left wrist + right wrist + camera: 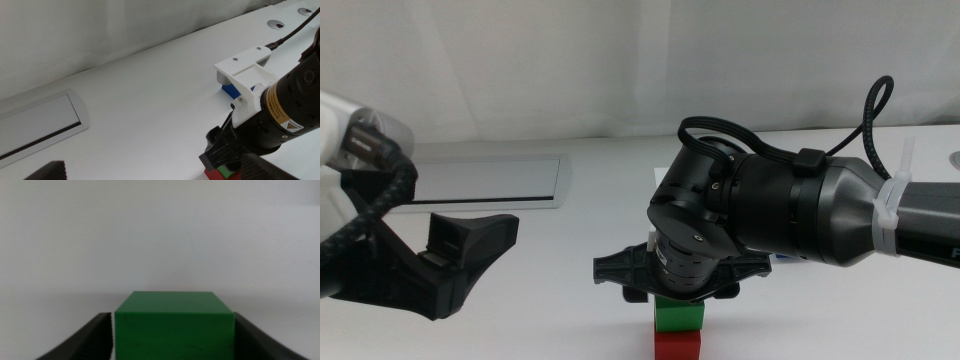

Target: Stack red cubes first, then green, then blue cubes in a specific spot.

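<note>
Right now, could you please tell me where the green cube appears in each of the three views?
Middle view: green cube at bottom centre, on the red cube, under the right pincer.
Left wrist view: a green sliver at the bottom edge.
Right wrist view: fills bottom centre between the jaws.
Shared landmark: the right pincer.

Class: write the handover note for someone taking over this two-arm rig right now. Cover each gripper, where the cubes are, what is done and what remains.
Right gripper: directly over the stack, dark jaws either side of the small solid green cube; whether they grip it is unclear.
Left gripper: waiting at the table's left side, open, empty.
Small solid red cube: on the white tabletop, green cube on top of it.
Small solid blue cube: on the table behind the right arm, partly hidden.
Done: red, then green stacked.
Left: release green if held, put blue on top.
</note>
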Controlling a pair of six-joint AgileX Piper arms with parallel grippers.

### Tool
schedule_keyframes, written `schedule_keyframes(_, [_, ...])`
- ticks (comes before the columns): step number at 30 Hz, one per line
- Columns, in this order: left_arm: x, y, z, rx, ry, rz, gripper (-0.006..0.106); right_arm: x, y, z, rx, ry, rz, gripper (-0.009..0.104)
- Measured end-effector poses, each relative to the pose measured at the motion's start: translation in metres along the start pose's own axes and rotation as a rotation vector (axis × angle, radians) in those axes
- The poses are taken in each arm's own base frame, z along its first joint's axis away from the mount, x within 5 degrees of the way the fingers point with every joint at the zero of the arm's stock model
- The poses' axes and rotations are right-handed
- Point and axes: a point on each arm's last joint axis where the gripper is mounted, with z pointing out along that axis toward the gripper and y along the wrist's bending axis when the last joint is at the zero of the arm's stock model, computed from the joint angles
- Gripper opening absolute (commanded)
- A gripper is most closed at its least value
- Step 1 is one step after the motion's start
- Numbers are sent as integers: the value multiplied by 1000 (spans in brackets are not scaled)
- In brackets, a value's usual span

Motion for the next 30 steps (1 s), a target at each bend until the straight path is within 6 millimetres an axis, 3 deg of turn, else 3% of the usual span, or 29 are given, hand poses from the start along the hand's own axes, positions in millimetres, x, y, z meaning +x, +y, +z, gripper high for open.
schedule_keyframes(4, [0, 0, 0, 0, 0, 0, 86, 0, 2, 0, -17, -3, 5, 79])
schedule_keyframes(11, [0, 0, 0, 0, 0, 0, 86, -2, 1, -9, -36, -29, 1, 80])
schedule_keyframes(14, [0, 0, 0, 0, 0, 0, 86, -8, -2, -28, -58, -82, -4, 80])
schedule_keyframes(22, [0, 0, 0, 0, 0, 0, 86, -30, -18, -107, -99, -286, -63, 80])
schedule_keyframes(26, [0, 0, 0, 0, 0, 0, 86, -35, -40, -144, -51, -369, -94, 80])
schedule_keyframes(30, [0, 0, 0, 0, 0, 0, 86, -43, -76, -168, 2, -392, -58, 80])
